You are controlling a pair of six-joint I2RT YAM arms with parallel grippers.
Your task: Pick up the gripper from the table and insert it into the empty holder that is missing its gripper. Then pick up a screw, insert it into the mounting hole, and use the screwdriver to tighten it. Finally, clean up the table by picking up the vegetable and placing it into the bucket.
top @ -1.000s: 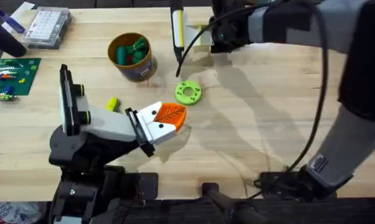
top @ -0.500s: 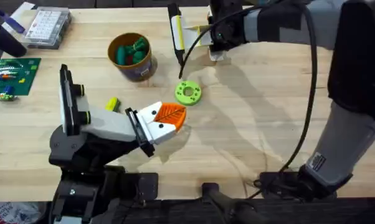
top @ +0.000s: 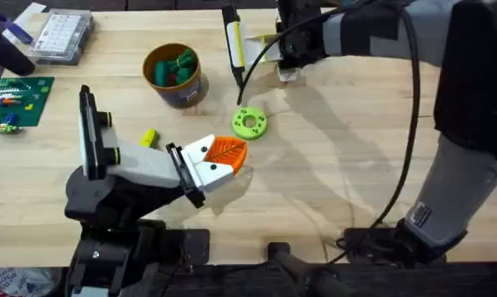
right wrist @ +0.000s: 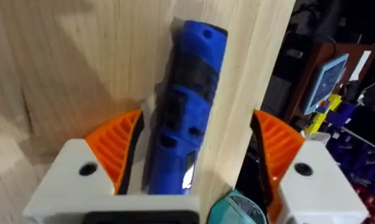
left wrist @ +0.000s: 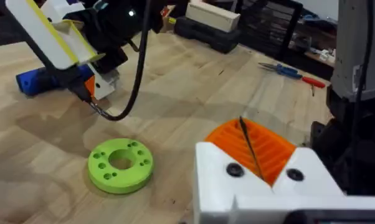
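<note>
My right gripper [top: 286, 63] is at the far edge of the table [top: 339, 165]. It is open, low over the blue screwdriver [right wrist: 186, 106], with an orange pad on each side of it. The screwdriver [left wrist: 35, 81] lies flat on the wood. My left gripper [top: 225, 155] rests near the table's middle. Its orange ribbed fingers [left wrist: 270, 149] sit in the white holder [left wrist: 312, 186], pressed together on nothing. The yellow-brown bucket [top: 187, 89] stands at the back left with a green vegetable [top: 171, 69] inside. No screw can be made out.
A lime-green disc [top: 249, 123] with holes lies just beyond my left gripper. A small yellow piece [top: 148, 137] lies beside the left arm. A clear parts box [top: 63, 35] and a green circuit board [top: 13, 99] sit at the far left.
The right arm shifted slightly left and lower over the screwdriver, then held still. The left arm has not moved.
</note>
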